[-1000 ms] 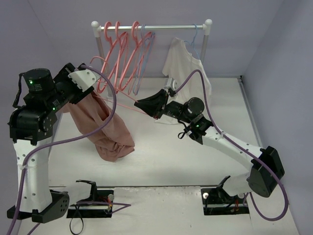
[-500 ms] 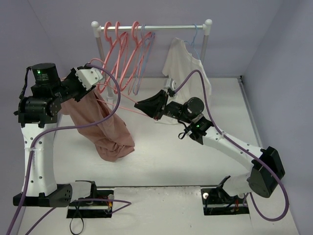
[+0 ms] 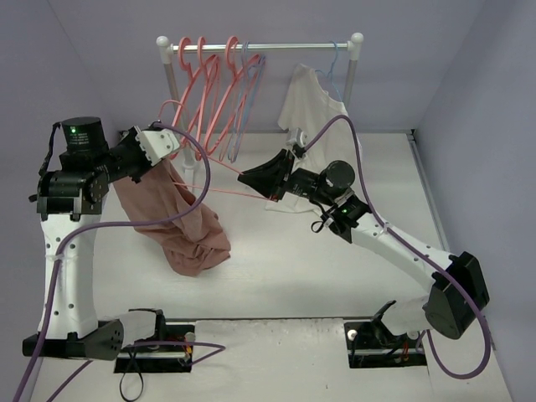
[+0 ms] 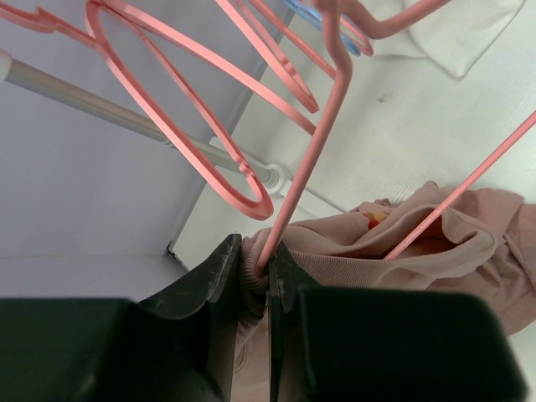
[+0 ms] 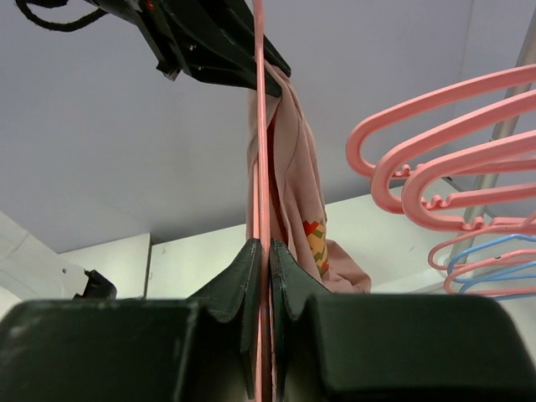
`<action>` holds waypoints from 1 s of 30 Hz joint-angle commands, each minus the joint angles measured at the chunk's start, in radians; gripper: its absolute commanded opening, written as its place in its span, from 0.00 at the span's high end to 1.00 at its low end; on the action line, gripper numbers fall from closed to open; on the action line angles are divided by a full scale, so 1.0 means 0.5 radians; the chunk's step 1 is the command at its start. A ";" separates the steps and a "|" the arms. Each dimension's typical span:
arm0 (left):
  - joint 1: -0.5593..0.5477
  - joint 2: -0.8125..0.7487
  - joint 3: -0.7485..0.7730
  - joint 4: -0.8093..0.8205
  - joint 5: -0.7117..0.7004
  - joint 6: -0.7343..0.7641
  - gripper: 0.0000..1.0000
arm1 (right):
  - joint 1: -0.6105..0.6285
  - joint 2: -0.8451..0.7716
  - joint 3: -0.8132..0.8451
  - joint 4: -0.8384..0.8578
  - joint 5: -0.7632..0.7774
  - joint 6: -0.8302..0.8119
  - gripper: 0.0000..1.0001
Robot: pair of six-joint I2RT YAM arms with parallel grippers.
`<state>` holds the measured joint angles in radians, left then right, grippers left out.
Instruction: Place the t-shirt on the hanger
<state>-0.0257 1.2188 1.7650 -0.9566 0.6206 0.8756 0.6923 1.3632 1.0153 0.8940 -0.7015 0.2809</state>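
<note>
The salmon-pink t-shirt hangs from my left gripper down to a heap on the table. In the left wrist view the jaws of the left gripper are pinched on the ribbed collar of the t-shirt, and the hanger's coral neck runs up from between them. My right gripper is shut on the hanger's thin bar, which runs left into the shirt. The right wrist view shows the right gripper clamped on the bar of the hanger, with the t-shirt draped beside it.
A white rail on two posts stands at the back with several coral hangers and a lavender one. A white shirt hangs on a blue hanger at the rail's right end. Walls close in on the left, back and right.
The left gripper has swung right toward the hanger and closed on the t-shirt's collar. The right gripper has shifted slightly right with the hanger's bar.
</note>
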 commanded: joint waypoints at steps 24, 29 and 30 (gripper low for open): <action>-0.148 -0.634 -0.786 0.423 0.503 -0.583 1.00 | -0.138 -0.173 0.066 -0.048 -0.011 0.008 1.00; -0.148 -0.590 -0.735 0.425 0.409 -0.576 0.91 | -0.160 -0.185 0.147 -0.050 -0.100 0.007 1.00; -0.148 -0.582 -0.724 0.425 0.394 -0.573 0.87 | -0.162 -0.190 0.154 -0.051 -0.107 0.010 1.00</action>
<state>-0.0718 0.9134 1.3487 -0.7636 0.7112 0.6335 0.6259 1.3106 0.9962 0.7280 -0.8318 0.2905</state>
